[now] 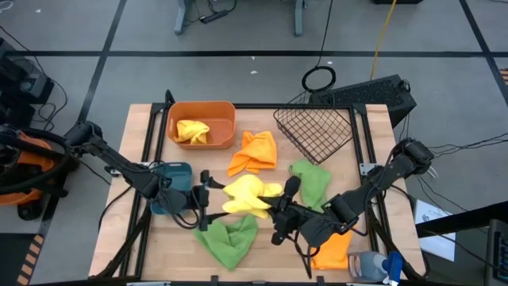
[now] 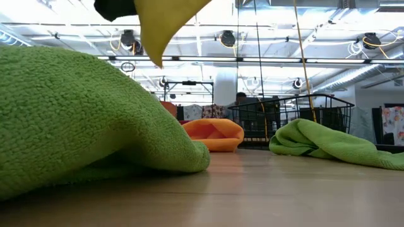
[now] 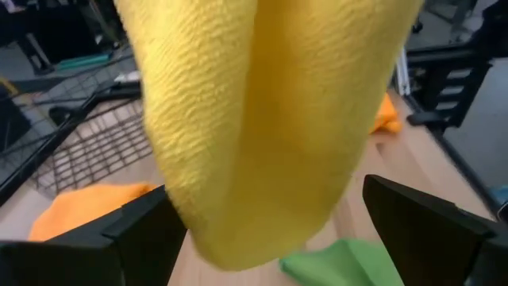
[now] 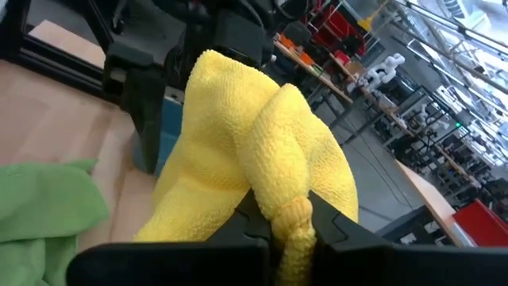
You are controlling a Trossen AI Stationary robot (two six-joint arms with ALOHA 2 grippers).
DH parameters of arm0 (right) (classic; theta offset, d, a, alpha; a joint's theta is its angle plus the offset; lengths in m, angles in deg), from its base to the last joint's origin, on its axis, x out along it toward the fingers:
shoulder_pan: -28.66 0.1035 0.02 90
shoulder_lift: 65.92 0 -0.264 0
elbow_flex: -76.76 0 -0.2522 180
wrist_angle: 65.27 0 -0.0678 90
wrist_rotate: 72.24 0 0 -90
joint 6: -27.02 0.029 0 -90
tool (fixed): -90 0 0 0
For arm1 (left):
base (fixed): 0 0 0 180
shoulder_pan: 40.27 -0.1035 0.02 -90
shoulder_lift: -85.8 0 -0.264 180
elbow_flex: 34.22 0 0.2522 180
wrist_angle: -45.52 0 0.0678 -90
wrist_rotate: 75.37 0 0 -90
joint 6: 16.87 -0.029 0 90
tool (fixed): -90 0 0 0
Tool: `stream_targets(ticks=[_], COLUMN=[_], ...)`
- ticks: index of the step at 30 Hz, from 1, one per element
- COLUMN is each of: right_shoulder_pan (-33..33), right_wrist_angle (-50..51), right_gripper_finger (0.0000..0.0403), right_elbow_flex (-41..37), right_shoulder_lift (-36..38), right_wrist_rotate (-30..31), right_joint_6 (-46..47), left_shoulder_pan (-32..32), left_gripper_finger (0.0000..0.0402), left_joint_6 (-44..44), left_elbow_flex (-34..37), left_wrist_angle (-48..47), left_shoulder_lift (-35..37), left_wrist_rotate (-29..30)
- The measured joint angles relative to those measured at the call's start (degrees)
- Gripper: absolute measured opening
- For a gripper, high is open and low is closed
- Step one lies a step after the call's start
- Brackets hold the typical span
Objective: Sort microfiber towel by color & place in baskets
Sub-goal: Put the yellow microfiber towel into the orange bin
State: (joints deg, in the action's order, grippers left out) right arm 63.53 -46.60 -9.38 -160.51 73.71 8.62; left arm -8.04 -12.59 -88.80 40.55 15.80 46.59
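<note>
Yellow microfiber fills both of my wrist views: the yellow towel [image 1: 248, 196] hangs above the middle of the table [image 1: 143, 119], pinched in my right gripper [image 4: 292, 213], whose fingers are clamped tight on a bunched fold of it. My left gripper [image 1: 203, 199] sits just beside the cloth on its other side, fingers [image 3: 143, 238] spread as wide as they go, the towel drooping between them without being squeezed. In the low view its corner dangles in the air, clear of the wood.

Behind my left gripper lies the teal tub [image 1: 171, 176]. The orange tub [image 1: 202, 123] stands at the far left of the table with another yellow towel [image 1: 192, 132] already inside. The wire-mesh basket [image 1: 314, 129] is tipped at the far right corner. Between those two lies an orange towel [image 1: 255, 151]. One green towel [image 1: 229, 239] lies at the near edge below the hanging cloth, a second green towel [image 1: 311, 181] right of centre, and a second orange towel [image 1: 333, 253] near the spray bottle [image 1: 373, 264].
</note>
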Motion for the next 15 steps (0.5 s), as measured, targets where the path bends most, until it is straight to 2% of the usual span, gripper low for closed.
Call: stream_targets(ticks=[9, 15], right_shoulder_pan=[0.11, 0.11], right_wrist_angle=[0.03, 1.34], right_gripper_finger=[0.0013, 0.0013], right_elbow_flex=[0.00, 0.00], right_shoulder_lift=[1.76, 1.76], right_wrist_rotate=[-0.25, -0.34], right_joint_6=[-0.84, 1.85], left_shoulder_pan=[-1.09, -3.86], left_gripper_finger=[0.0372, 0.0372], left_joint_6=[-5.54, -10.39], left_elbow_flex=[0.00, 0.00], left_wrist_angle=[4.29, 11.82], left_shoulder_lift=[-5.05, -9.70], left_wrist_rotate=[-0.37, -0.41])
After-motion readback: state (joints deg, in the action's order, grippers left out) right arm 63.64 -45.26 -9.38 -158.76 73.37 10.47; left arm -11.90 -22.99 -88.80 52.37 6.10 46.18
